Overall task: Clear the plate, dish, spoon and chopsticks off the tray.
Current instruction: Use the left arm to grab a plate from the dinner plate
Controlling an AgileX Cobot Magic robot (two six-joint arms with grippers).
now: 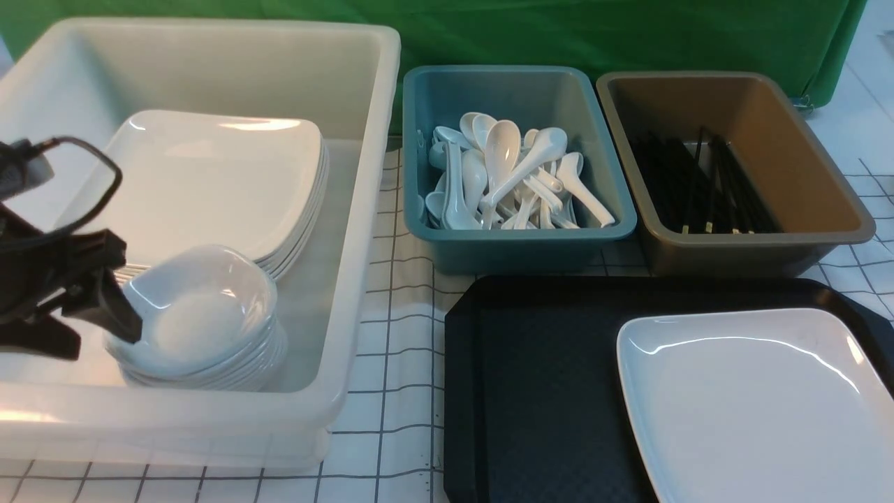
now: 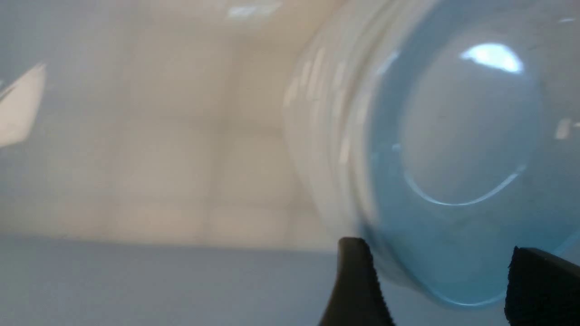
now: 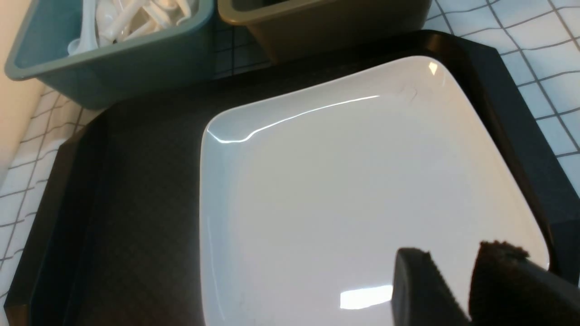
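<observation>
Front view: plate [image 1: 754,405] alone on tray [image 1: 531,391], toward near right. Dish [image 1: 202,314] tops dish stack [image 1: 230,370] in white tub [image 1: 349,279], left of tray. Spoons [image 1: 503,175] piled in teal tub [image 1: 520,244]; chopsticks [image 1: 698,188] in brown tub [image 1: 754,255]. Left wrist view: my left claw [image 2: 439,246] spread wide, fingers astride dish rim, not pinching. Right wrist view: my right claw [image 3: 453,253] parted over plate's near right corner; contact unclear.

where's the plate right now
The plate lies on the right half of the tray in the front view, on the robot's side of the brown tub.
</observation>
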